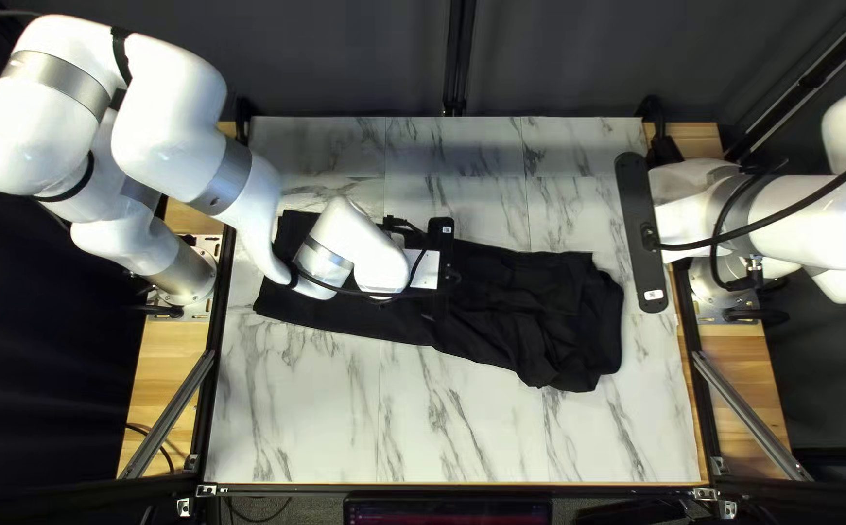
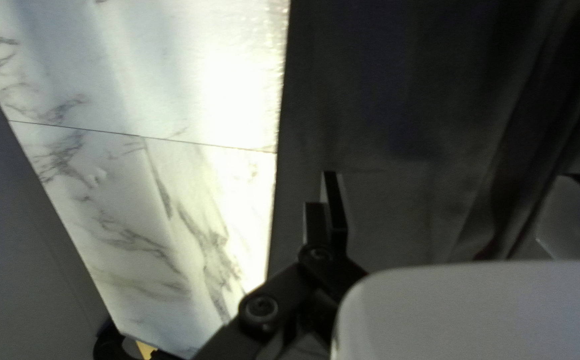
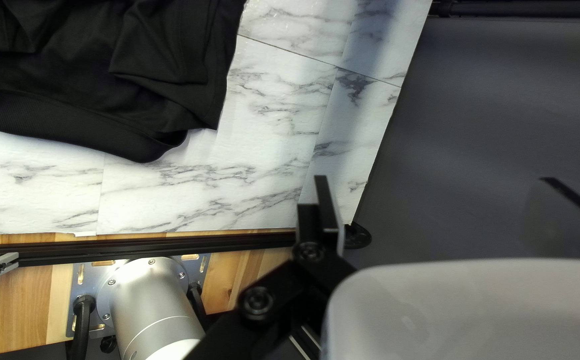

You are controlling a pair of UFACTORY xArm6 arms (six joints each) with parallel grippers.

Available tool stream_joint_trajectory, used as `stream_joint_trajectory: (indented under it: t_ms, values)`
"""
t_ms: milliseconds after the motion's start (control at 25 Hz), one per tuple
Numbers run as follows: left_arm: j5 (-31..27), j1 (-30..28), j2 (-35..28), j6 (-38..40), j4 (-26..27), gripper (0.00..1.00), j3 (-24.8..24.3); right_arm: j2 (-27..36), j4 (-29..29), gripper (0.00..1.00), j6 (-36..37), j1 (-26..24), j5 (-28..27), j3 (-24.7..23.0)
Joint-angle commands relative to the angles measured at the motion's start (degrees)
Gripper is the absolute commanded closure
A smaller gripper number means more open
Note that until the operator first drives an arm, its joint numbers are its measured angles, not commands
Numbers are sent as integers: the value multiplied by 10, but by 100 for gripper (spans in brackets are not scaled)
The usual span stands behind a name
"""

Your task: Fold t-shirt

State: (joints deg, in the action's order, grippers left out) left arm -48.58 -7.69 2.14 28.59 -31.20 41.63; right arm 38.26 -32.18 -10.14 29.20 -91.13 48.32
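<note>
Glare whitens the tabletop (image 2: 236,87), seemingly from overhead.

The table (image 1: 306,418) is white with squiggly gray lines. A black shirt (image 1: 539,282) lies on it, long and folded, with bumpy wrinkles at its wide end. Past both shirt ends are yellowish wood edges (image 1: 165,360).

Black T-shirt (image 3: 90,73) bunched at upper left of frame, folds across it, ribbed band along lower edge; shirt lying on marble-patterned tabletop (image 3: 270,127), which runs through center to top; wooden strip (image 3: 10,313) and black rail (image 3: 136,245) at lower left; silver arm base (image 3: 153,307) there too; dark grey backdrop (image 3: 503,120) at right; black fingers (image 3: 328,210) spread wide, one at lower center, other at right edge, nothing between touching both.
</note>
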Motion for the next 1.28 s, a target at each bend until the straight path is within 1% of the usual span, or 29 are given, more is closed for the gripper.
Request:
stream_joint_trajectory:
  t_ms: [40,1200,1280]
  values:
    - [-18,-7,-31,7,25,0,-11,0,0,0,0,0,0,0]
    - [-18,-7,-31,7,25,0,-11,0,0,0,0,0,0,0]
    - [-7,-6,-21,12,27,0,-8,0,0,0,0,0,0,0]
